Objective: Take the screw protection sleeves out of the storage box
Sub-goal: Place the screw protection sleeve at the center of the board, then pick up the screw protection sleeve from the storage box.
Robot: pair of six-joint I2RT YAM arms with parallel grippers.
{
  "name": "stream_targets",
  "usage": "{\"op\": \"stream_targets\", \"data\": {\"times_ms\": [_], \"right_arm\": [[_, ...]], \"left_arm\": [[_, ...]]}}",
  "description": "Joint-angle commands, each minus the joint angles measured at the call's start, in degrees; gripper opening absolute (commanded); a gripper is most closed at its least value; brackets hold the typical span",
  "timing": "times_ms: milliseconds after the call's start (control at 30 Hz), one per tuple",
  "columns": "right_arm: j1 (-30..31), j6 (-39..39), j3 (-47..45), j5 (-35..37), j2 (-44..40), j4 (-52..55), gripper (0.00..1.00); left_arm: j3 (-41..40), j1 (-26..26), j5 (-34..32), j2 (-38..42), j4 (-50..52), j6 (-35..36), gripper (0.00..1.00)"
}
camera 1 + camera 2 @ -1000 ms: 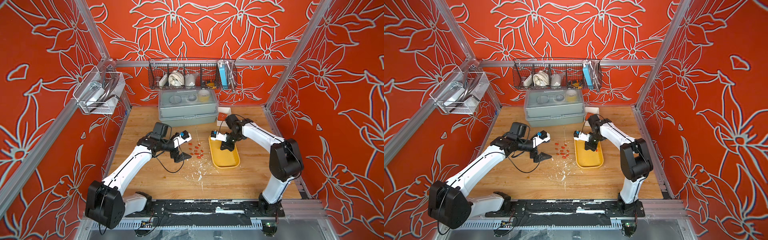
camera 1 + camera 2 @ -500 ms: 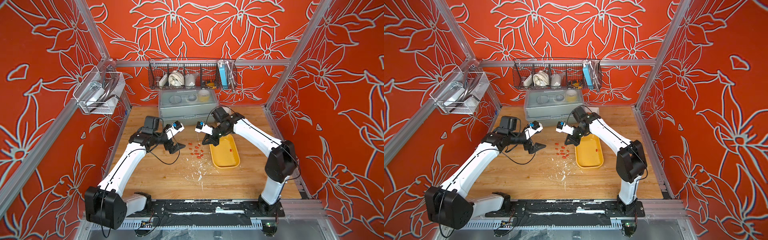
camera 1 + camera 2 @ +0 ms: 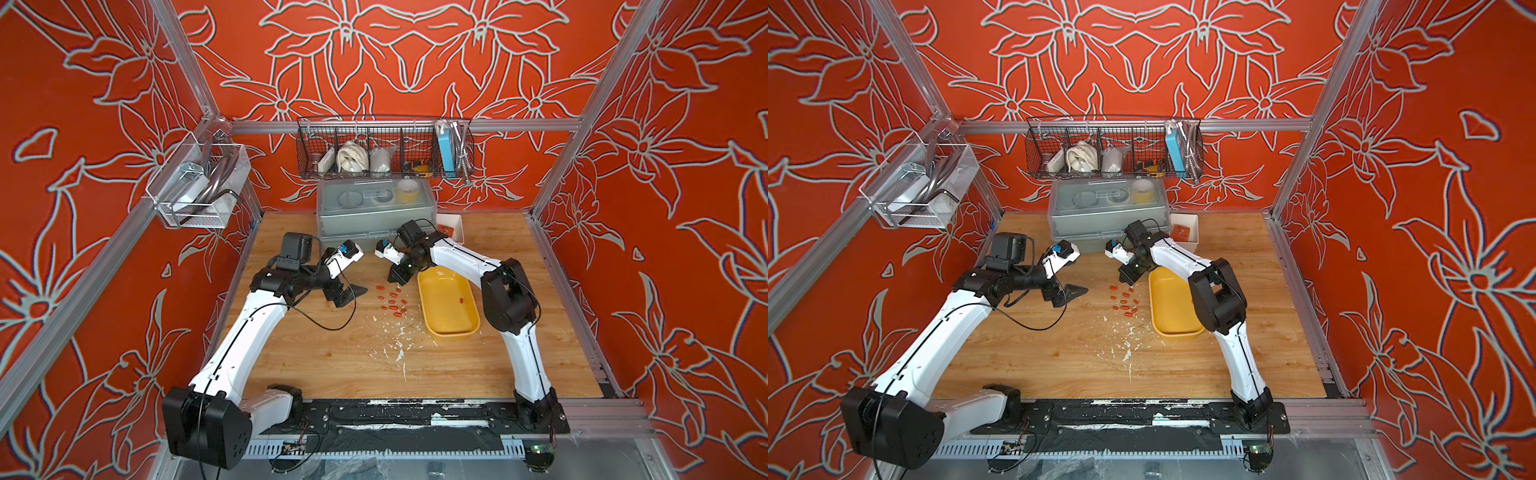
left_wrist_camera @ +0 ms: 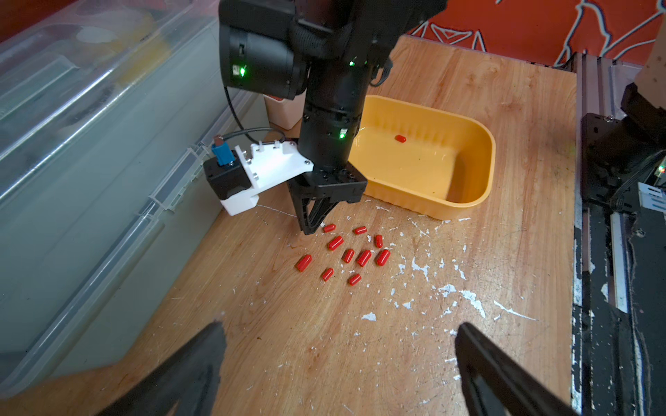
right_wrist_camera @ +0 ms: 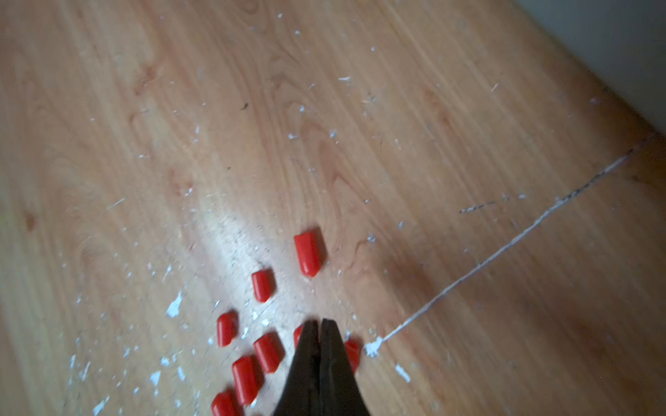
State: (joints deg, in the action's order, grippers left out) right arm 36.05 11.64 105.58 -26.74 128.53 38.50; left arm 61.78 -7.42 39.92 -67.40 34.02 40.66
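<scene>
Red-orange screw protection sleeves (image 3: 392, 301) lie loose on the wooden bench (image 3: 332, 353). You have about ten of them in a scatter just beside the storage box (image 3: 451, 331), on the side facing your left arm, and none touches its wall. One more sleeve (image 4: 400, 138) lies alone on the yellow floor of the box.

Your right end effector (image 4: 310, 230) points down at the back edge of the scatter, with the nearest sleeve just beside its tip. Its fingers are pressed together with nothing visible between them, and whether the tip touches the bench you cannot tell.

Your left end effector (image 4: 338, 326) hovers over bare bench near the scatter, fingers spread wide apart and empty. Behind both arms stands a grey lidded box (image 3: 374, 222).
</scene>
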Motion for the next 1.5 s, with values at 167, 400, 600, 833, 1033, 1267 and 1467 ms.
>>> {"op": "stream_targets", "data": {"times_ms": [167, 400, 600, 833, 1033, 1267, 1467], "right_arm": [[0.7, -4.8, 7.4, 5.1, 6.9, 2.5, 0.02], [0.6, -3.3, 10.9, 4.3, 5.8, 6.8, 0.23], [-0.6, 0.2, 7.3, 3.4, -2.4, 9.0, 0.32], [-4.5, 8.2, -7.1, 3.7, -18.5, 10.6, 0.37], [-9.0, 12.2, -19.7, 11.6, -30.0, 12.9, 0.41], [-11.0, 13.3, -34.7, 23.6, -40.0, 8.3, 0.46], [-10.9, 14.1, -40.8, 23.4, -39.4, 9.7, 0.45]], "left_arm": [[-1.2, 0.9, 2.2, 1.9, 0.9, 0.2, 0.98], [-1.5, 0.8, 4.8, 2.0, 0.8, 0.1, 0.98], [-2.9, 0.7, 11.2, 2.2, 0.8, 0.2, 0.98], [-3.7, -4.1, 11.4, -0.3, -2.8, -1.6, 0.98], [-3.1, -13.1, 5.4, -5.3, -7.2, -2.8, 0.98], [-2.3, -23.4, 1.9, -13.5, -12.7, -6.1, 0.97], [-4.4, -28.1, 0.9, -15.6, -15.1, -5.6, 0.97]]}}
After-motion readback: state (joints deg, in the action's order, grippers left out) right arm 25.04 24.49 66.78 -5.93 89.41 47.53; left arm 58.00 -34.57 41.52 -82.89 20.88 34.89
